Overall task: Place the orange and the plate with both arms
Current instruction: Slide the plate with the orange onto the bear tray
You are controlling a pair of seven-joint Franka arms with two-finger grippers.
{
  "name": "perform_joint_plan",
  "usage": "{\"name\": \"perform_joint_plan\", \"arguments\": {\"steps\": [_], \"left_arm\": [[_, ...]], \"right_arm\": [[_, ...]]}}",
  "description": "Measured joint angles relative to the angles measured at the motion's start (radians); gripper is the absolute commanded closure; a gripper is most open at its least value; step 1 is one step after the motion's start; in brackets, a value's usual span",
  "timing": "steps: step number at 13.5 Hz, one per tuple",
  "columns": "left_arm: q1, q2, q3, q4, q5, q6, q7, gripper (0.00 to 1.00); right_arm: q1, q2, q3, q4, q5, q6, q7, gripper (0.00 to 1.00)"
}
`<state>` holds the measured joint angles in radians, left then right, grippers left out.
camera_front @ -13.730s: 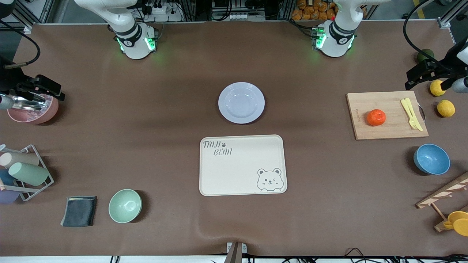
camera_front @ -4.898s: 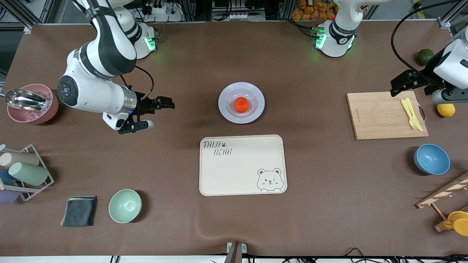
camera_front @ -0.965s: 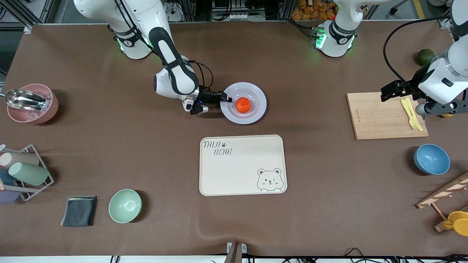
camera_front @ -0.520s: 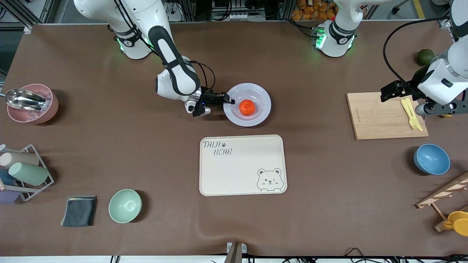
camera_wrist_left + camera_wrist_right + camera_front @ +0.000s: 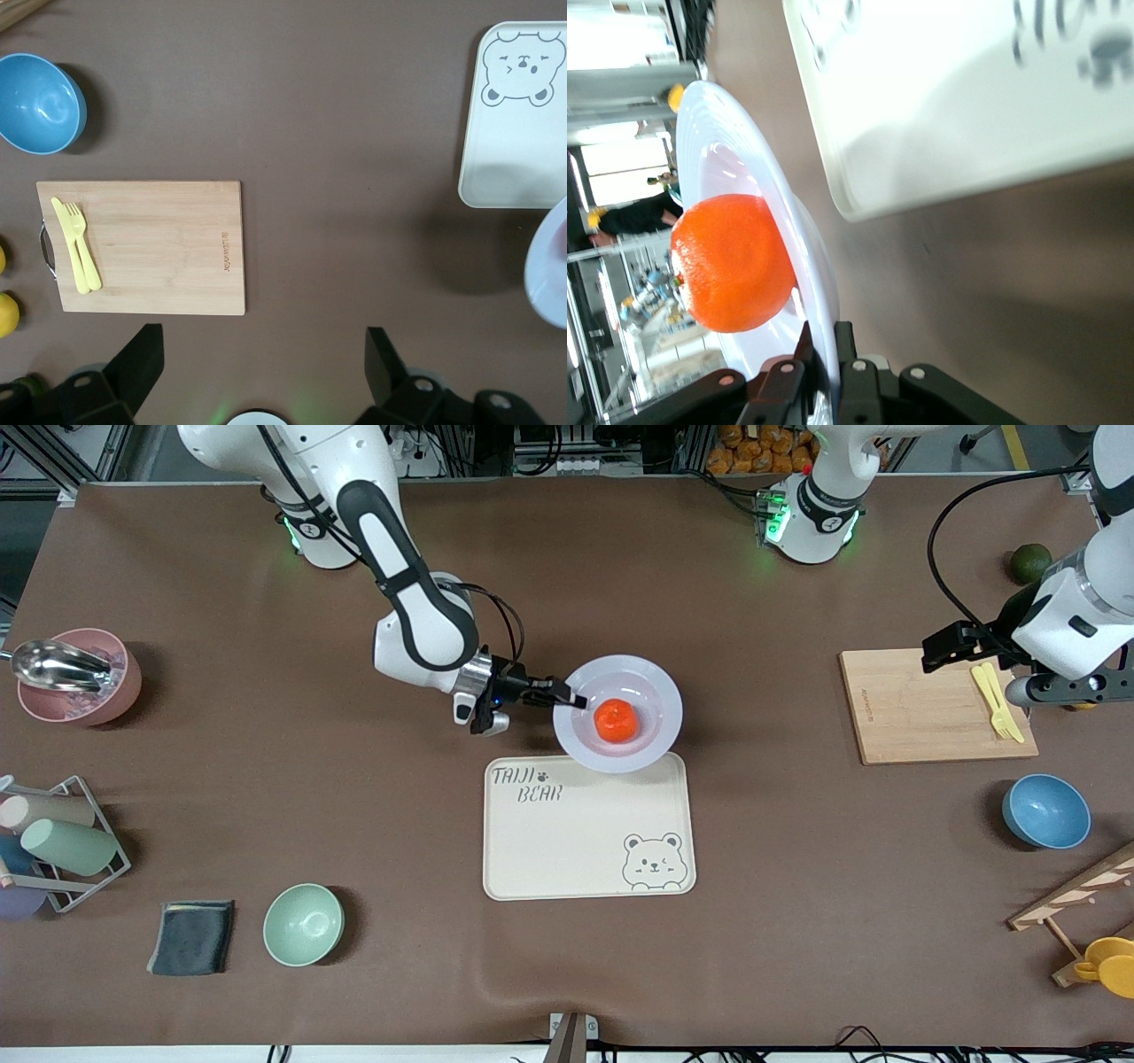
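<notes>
The pale lavender plate (image 5: 660, 695) hangs in the air over the cream bear-print tray's (image 5: 576, 841) edge nearest the robots. The orange (image 5: 616, 720) rests in its sunken centre. My right gripper (image 5: 571, 699) is shut on the plate's rim at the right arm's end. In the right wrist view the fingers (image 5: 852, 354) pinch the plate (image 5: 735, 168) edge, with the orange (image 5: 731, 261) just above them and the tray (image 5: 966, 88) at the upper right. My left gripper (image 5: 952, 646) hangs open and empty over the cutting board's corner, its fingers (image 5: 142, 354) spread wide.
A wooden cutting board (image 5: 921, 708) with a yellow fork (image 5: 997, 700) lies at the left arm's end, with a blue bowl (image 5: 1045, 810) nearer the camera. A green bowl (image 5: 303, 924), dark cloth (image 5: 191, 937), cup rack (image 5: 58, 841) and pink bowl (image 5: 75, 691) are at the right arm's end.
My right gripper has lifted the plate with the orange off the table and carried it toward the front camera, over the tray's edge. The left arm has moved down a little.
</notes>
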<state>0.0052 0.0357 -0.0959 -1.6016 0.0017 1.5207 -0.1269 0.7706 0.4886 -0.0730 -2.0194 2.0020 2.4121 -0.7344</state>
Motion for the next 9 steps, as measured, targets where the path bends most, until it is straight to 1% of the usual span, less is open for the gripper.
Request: {"name": "perform_joint_plan", "arguments": {"steps": [3,5,9], "left_arm": [[0.0,0.004,0.0,-0.001,0.0,0.002,0.0,0.0],[0.0,0.006,0.0,-0.001,0.0,0.006,0.0,0.0],[-0.001,0.007,-0.001,-0.001,0.0,0.009,0.0,0.0]], "right_arm": [[-0.01,0.047,0.001,0.097,0.0,0.086,0.061,1.0],[-0.011,0.093,0.0,0.156,0.0,0.115,0.078,1.0],[-0.061,0.144,-0.003,0.209,-0.004,0.143,0.08,1.0]]}}
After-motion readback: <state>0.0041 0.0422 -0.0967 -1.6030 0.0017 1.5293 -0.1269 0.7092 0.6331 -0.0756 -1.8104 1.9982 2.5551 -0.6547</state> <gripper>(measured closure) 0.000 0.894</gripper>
